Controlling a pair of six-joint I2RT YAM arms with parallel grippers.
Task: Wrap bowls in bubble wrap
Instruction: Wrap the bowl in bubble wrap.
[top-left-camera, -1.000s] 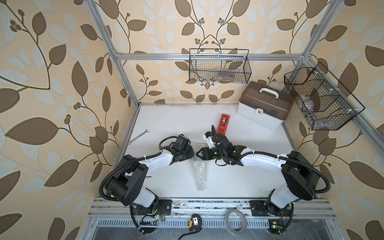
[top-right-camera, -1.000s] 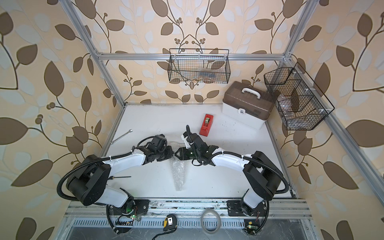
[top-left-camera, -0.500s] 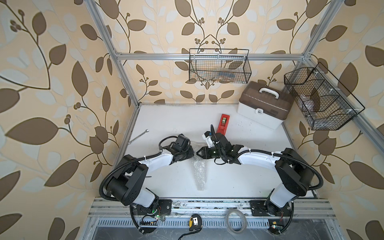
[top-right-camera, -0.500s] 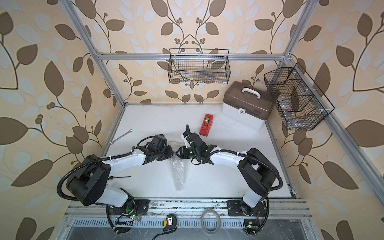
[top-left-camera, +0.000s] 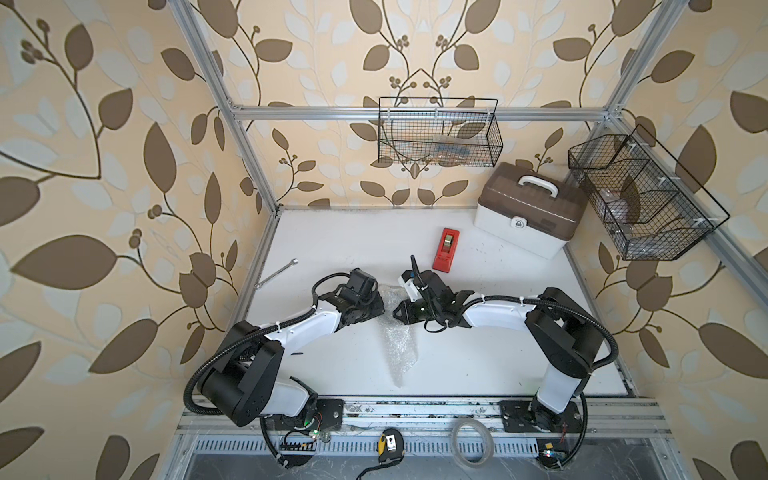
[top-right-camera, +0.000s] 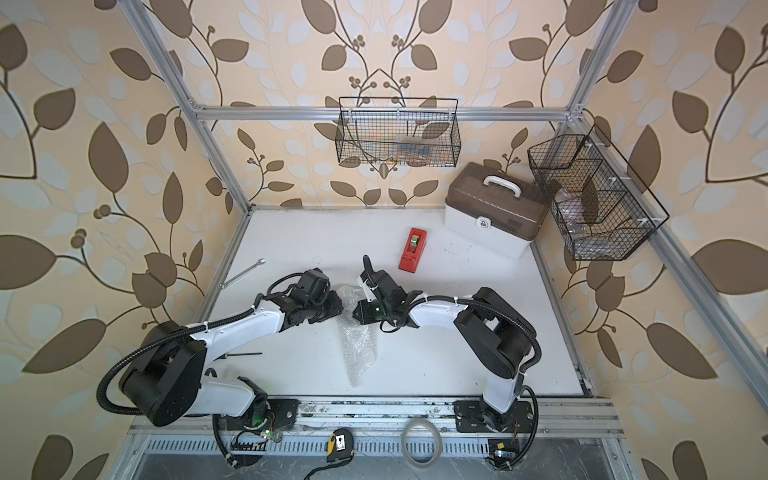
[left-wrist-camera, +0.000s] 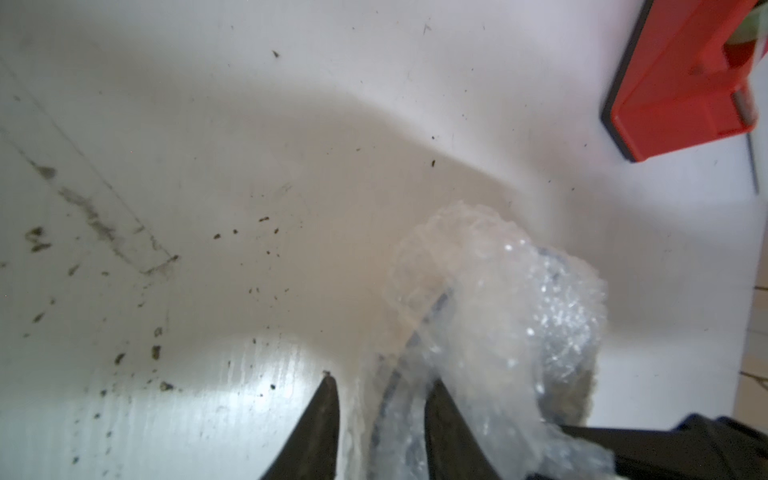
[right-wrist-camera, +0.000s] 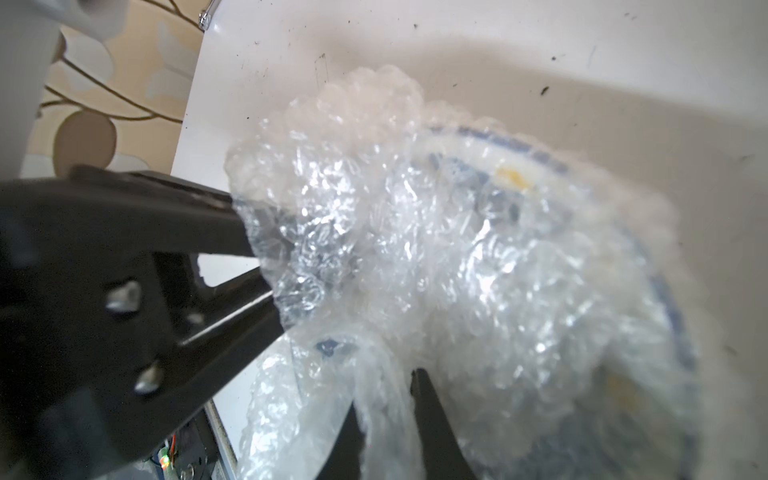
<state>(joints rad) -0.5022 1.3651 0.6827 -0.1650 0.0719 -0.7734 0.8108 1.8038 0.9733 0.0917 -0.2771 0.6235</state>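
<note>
**Spotter:** Top view?
**Me:** The bubble wrap (top-left-camera: 398, 345) bunches on the table (top-left-camera: 332, 241) between my left gripper (top-left-camera: 380, 309) and right gripper (top-left-camera: 397, 312).
**Spotter:** Left wrist?
**Me:** Fingers are parted astride the wrapped bowl (left-wrist-camera: 440, 301).
**Spotter:** Right wrist?
**Me:** Fingers pinch a fold; I judge that tugging could unwrap it.
</note>
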